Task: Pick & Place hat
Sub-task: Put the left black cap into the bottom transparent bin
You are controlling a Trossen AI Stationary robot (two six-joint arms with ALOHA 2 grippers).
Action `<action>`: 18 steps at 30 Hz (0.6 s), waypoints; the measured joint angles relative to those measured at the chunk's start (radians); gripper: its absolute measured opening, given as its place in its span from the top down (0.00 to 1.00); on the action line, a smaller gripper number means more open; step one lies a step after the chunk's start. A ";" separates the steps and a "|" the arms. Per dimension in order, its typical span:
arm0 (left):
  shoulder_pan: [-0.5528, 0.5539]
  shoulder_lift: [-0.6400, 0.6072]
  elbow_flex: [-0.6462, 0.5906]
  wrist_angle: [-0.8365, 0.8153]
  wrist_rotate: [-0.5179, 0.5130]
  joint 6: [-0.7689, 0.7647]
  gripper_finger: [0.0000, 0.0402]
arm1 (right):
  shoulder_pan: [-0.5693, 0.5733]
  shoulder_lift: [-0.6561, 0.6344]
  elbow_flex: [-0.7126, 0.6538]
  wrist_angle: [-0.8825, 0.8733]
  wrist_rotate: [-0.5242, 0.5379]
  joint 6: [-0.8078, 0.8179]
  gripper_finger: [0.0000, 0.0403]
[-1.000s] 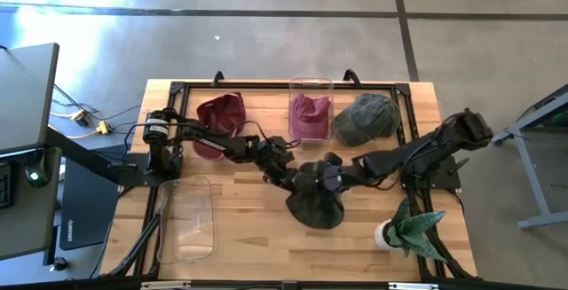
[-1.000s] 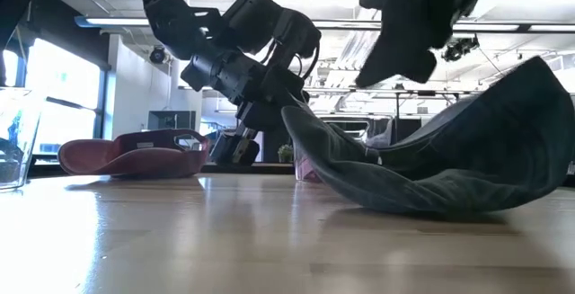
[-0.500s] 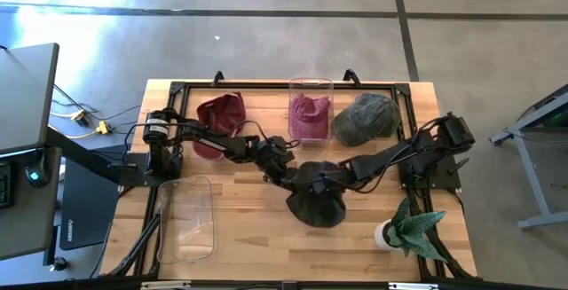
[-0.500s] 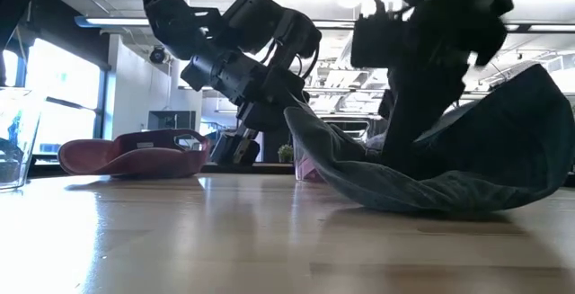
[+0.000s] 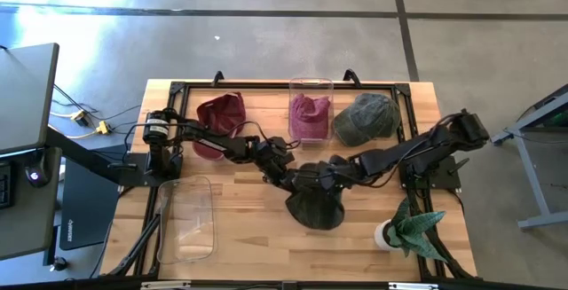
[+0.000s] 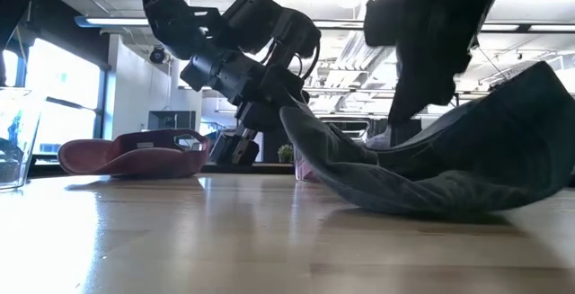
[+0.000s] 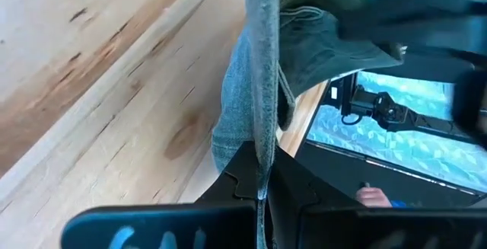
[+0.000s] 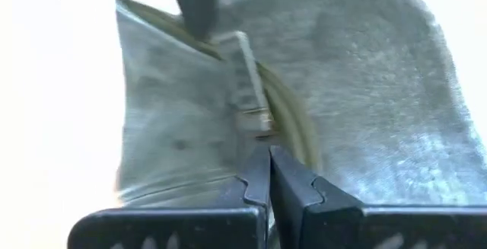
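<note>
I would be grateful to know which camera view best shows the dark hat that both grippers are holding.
The low view: the dark hat lies side-on, its edge lifted by the left gripper. The high view shows it small under both arms. The left wrist view shows the pinched edge and part of the hat behind it, and the right wrist view shows its inside close up at the right gripper.

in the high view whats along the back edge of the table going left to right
red hat → clear container with a maroon hat in it → grey-green hat
</note>
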 joint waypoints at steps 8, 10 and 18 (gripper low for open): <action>0.001 0.000 0.000 -0.006 -0.018 0.008 1.00 | 0.006 0.017 0.000 0.201 -0.278 0.000 1.00; 0.001 0.000 0.000 -0.013 -0.019 0.011 1.00 | 0.013 0.052 0.000 0.199 -0.249 -0.004 1.00; 0.001 0.000 0.001 -0.010 -0.032 0.023 1.00 | 0.038 0.148 0.000 0.068 0.053 0.122 1.00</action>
